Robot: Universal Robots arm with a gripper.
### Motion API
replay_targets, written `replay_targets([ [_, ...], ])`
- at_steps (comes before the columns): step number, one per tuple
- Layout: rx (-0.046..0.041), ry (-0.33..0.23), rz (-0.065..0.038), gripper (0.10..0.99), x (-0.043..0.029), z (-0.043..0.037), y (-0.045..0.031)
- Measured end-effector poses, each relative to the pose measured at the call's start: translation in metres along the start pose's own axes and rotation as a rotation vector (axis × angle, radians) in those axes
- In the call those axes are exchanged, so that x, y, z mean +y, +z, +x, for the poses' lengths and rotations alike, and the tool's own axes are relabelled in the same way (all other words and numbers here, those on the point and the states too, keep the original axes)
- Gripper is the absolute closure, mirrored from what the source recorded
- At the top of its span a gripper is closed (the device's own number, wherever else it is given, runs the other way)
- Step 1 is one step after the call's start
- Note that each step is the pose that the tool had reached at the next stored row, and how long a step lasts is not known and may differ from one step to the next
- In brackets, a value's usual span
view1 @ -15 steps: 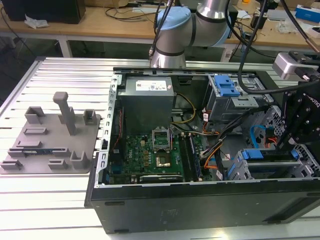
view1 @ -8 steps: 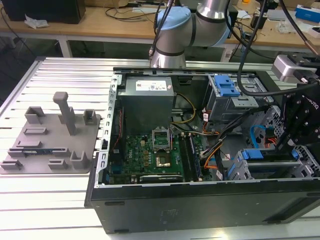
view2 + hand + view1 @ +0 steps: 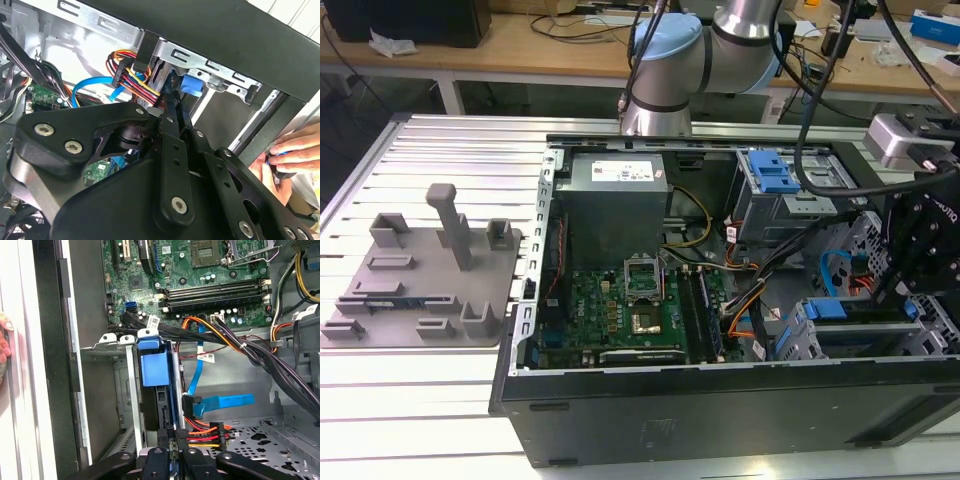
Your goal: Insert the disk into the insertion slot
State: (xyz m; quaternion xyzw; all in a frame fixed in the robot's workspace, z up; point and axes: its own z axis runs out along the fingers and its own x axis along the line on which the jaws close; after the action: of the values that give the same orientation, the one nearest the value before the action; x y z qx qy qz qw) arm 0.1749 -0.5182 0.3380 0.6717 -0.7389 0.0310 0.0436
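The disk (image 3: 155,367) stands on edge with its bright blue carrier uppermost. It sits deep between the grey metal walls of the insertion slot (image 3: 131,390). In the exterior view the disk (image 3: 832,309) and the insertion slot (image 3: 798,336) lie at the case's lower right corner. My black gripper (image 3: 170,441) reaches down onto the disk's near end, its fingers (image 3: 157,456) drawn close on either side of the thin edge. In the second wrist view the gripper (image 3: 173,109) points at the blue carrier (image 3: 192,85). My gripper (image 3: 908,285) hangs over that corner in the exterior view.
Bundled power and blue data cables (image 3: 220,402) run right beside the slot. The motherboard (image 3: 630,310), the power supply (image 3: 615,205) and a taller bay with a blue latch (image 3: 775,180) fill the case. A person's hands are beyond the case edge. A grey fixture plate (image 3: 420,275) lies at the exterior view's left.
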Motion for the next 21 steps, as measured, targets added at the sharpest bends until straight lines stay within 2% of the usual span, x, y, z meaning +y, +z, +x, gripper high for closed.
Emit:
replay_targets([
  [4, 0.0000, 0.000, 0.000, 0.906, -0.0001, 0.0020, 0.0014],
  [5, 0.0000, 0.000, 0.000, 0.843, -0.0001, 0.0020, 0.0014],
  [6, 0.0001, 0.000, 0.000, 0.843, -0.0001, 0.0020, 0.0009],
  [8, 0.0001, 0.001, 0.000, 0.843, 0.0003, 0.0023, -0.0151],
  [10, 0.0017, 0.002, 0.000, 0.843, 0.0005, 0.0016, -0.0254],
  [11, 0.0076, 0.004, 0.000, 0.843, 0.0010, -0.0004, -0.0358],
  [13, 0.0188, 0.005, 0.001, 0.843, 0.0014, -0.0031, -0.0426],
  [16, 0.0390, 0.006, 0.003, 0.843, 0.0020, -0.0098, -0.0449],
  [19, 0.0612, 0.006, 0.005, 0.843, 0.0033, -0.0224, -0.0461],
  [20, 0.0729, 0.006, 0.005, 0.843, 0.0035, -0.0253, -0.0464],
  [21, 0.0887, 0.006, 0.005, 0.843, 0.0038, -0.0282, -0.0466],
])
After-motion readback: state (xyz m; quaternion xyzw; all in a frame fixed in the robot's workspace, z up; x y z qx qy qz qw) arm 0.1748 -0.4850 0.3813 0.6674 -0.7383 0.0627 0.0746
